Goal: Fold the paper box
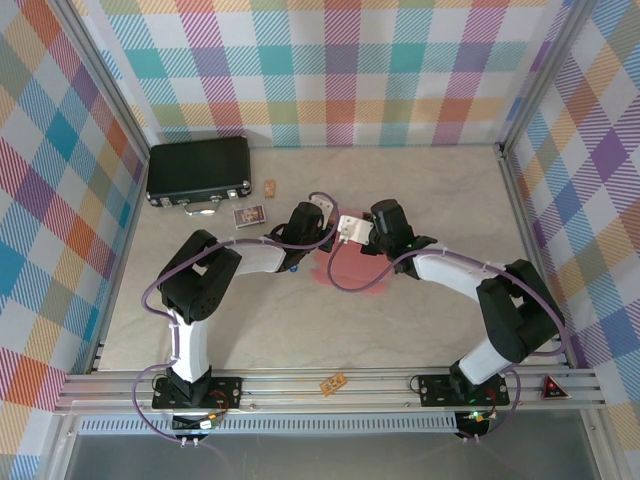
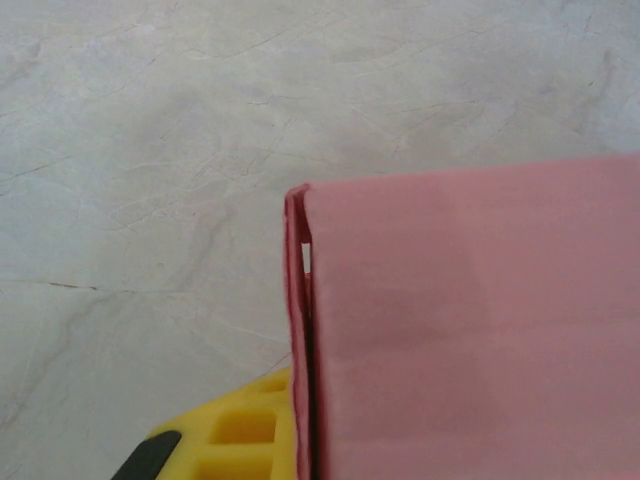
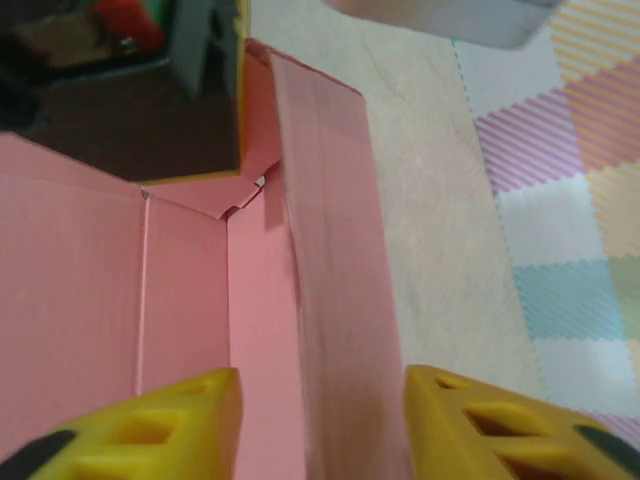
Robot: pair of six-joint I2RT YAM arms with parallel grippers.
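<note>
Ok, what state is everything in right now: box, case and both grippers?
paper box: partly folded, walls raised.
black case: closed, lying flat.
left gripper: one finger against the box's end wall, the other hidden.
right gripper: open, straddling a raised side wall.

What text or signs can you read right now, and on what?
No text is legible.
Small printed card beside the black hard case: too small to read.
Red triangular sticker on the metal front rail: too small.
Salmon-pink cardboard paper box: no print visible.
</note>
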